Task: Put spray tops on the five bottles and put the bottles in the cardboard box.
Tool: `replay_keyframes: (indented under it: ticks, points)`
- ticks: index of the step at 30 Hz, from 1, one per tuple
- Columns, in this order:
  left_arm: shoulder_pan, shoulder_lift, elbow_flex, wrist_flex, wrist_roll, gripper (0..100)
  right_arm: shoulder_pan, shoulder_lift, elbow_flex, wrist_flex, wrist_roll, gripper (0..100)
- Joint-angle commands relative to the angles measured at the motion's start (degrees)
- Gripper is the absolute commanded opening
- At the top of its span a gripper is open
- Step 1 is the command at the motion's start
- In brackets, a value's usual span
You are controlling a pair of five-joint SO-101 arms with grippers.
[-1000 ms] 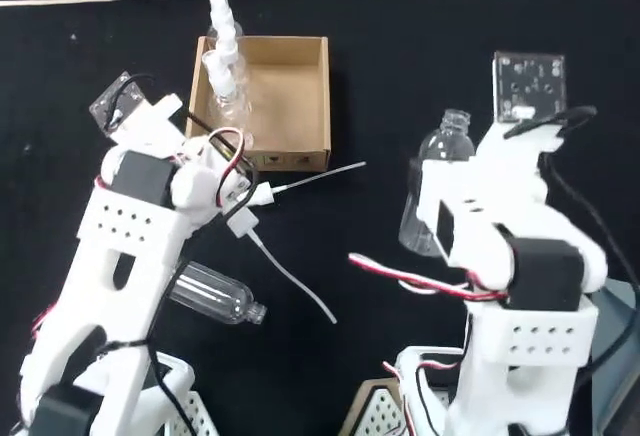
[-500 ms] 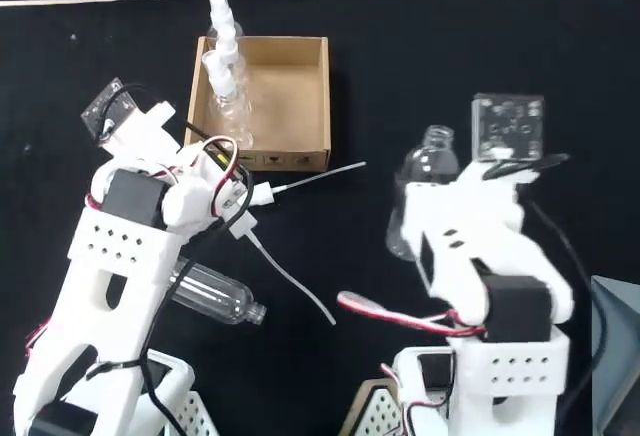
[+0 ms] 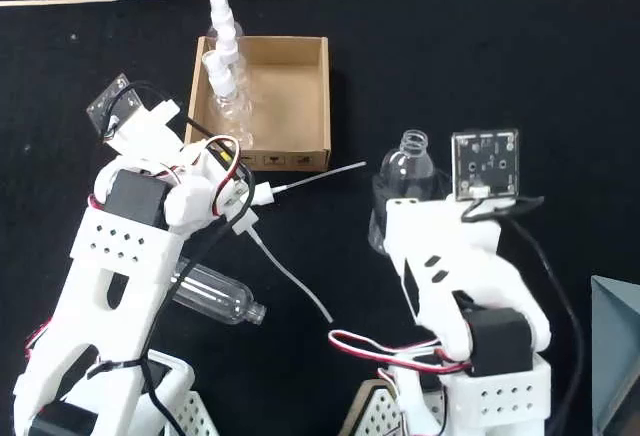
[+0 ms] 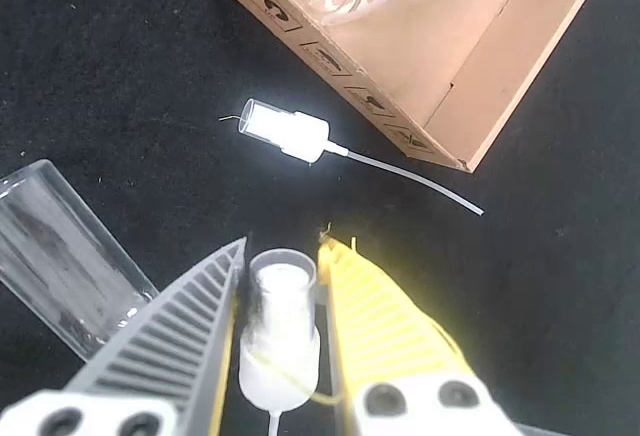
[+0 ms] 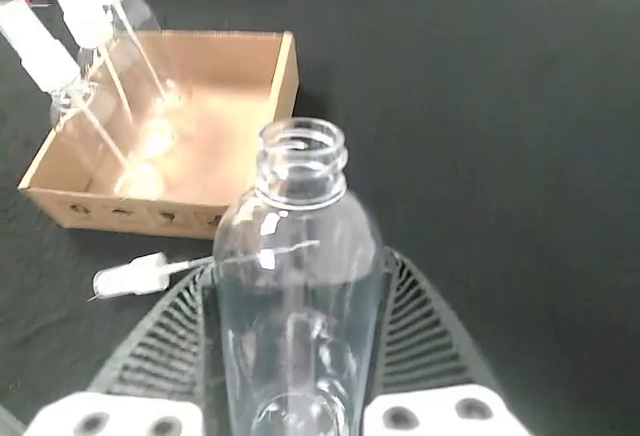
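My left gripper [image 4: 283, 248] is shut on a white spray top [image 4: 276, 328], held well above the black table; its long tube [image 3: 292, 278] trails over the cloth. A second spray top [image 3: 264, 194] lies loose in front of the cardboard box [image 3: 307, 101]. My right gripper [image 5: 300, 266] is shut on an upright clear bottle [image 5: 298, 246] with an open neck, right of the box. Three capped bottles [image 3: 226, 74] stand in the box's left side. One more uncapped bottle [image 3: 215, 296] lies on its side by the left arm's base.
A grey-blue object [image 3: 615, 356] sits at the right front corner. The box's right half [image 3: 290, 96] holds nothing. Bare black cloth stretches behind and right of the right arm.
The right arm has carried the open bottle leftward and nearer to the left gripper. The left arm has shifted only slightly, still holding its spray top.
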Motion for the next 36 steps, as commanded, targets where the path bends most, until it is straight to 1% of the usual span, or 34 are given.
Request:
replay_keyframes:
  ticks: [1,11,19,25,31,36]
  points:
    - [-0.66,-1.93,-1.36,-0.97,-0.70,3,-1.41,-3.12,1.71,-4.13,0.00,1.1]
    - [-0.66,-2.29,-1.54,-0.97,-0.70,3,-1.41,-8.92,9.01,-10.64,0.00,1.1]
    - [-0.66,-12.31,0.40,-1.32,-0.44,3,-1.41,-11.74,13.05,-14.59,0.00,1.1]
    - [-0.75,-19.16,8.04,-8.44,-0.35,3,-1.49,-12.00,14.20,-15.65,0.00,1.1]
    - [-0.75,-26.20,12.70,-12.13,-0.35,3,-1.49,-12.00,14.20,-15.65,0.00,1.1]
    - [-5.14,-30.42,15.16,-14.95,-0.26,3,-1.49,-12.00,14.29,-15.56,0.00,1.1]
